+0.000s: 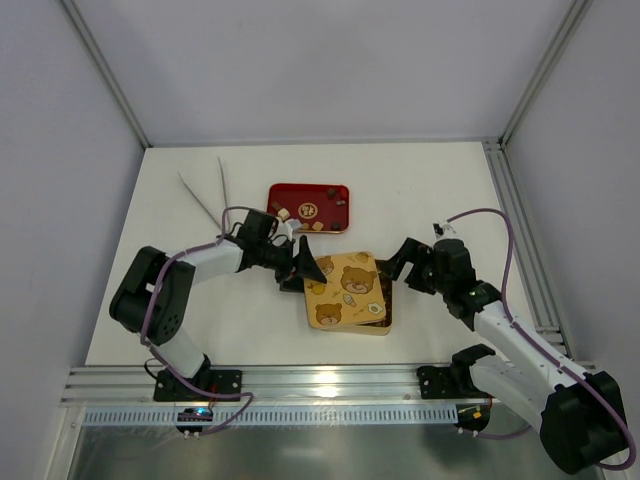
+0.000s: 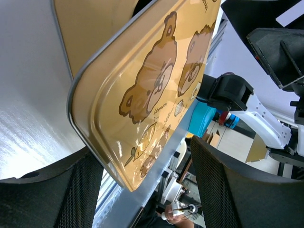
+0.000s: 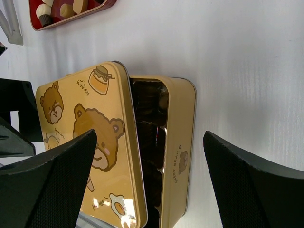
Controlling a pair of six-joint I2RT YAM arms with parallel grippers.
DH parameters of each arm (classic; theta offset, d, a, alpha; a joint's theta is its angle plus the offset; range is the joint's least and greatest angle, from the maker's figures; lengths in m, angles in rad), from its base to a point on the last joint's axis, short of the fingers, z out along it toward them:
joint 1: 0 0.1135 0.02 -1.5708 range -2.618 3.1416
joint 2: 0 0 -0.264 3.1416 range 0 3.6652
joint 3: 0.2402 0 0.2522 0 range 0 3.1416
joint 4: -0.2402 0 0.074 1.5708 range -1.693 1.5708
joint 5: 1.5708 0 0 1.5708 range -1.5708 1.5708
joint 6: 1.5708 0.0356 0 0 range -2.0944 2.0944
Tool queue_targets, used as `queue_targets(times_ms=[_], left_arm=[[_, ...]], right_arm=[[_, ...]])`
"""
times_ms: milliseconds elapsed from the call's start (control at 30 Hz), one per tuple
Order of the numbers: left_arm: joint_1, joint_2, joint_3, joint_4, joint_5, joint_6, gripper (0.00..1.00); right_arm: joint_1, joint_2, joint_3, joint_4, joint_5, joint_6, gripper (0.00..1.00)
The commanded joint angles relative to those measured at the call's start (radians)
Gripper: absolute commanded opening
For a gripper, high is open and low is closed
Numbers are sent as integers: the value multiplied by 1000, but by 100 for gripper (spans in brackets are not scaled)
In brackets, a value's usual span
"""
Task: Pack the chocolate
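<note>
One glossy red tray lies just beyond the left gripper, holding at least five small chocolate pieces. One square gold tin sits between the two grippers, its bear-printed lid askew. The left gripper is spread around the lid's edge. The right gripper is spread wide.

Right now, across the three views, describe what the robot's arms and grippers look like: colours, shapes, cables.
Both the left arm and right arm have white links joined by bulky black joint housings. A thin purple cable loops along each. The left gripper and right gripper are black, with broad fingers faced in fine mesh-like texture.
</note>
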Motion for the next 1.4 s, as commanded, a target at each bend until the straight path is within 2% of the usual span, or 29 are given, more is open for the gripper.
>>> queue_targets(times_ms=[0,300,467,733,1033,1367], left_arm=[[12,-28,47,-75,-13,53,70],[15,-8,90,-207,-61,122,69],[15,26,143,-282,-81,161,68],[14,50,171,-299,-107,147,65],[-7,72,220,-332,-148,126,61],[-38,93,283,-421,-246,136,52]], right_arm=[[9,-5,-12,55,18,3,93],[32,10,-12,70,17,1,92],[46,44,-7,86,12,0,87],[97,81,5,95,21,-5,79],[108,104,4,102,37,-5,74],[106,113,16,92,38,-14,65]])
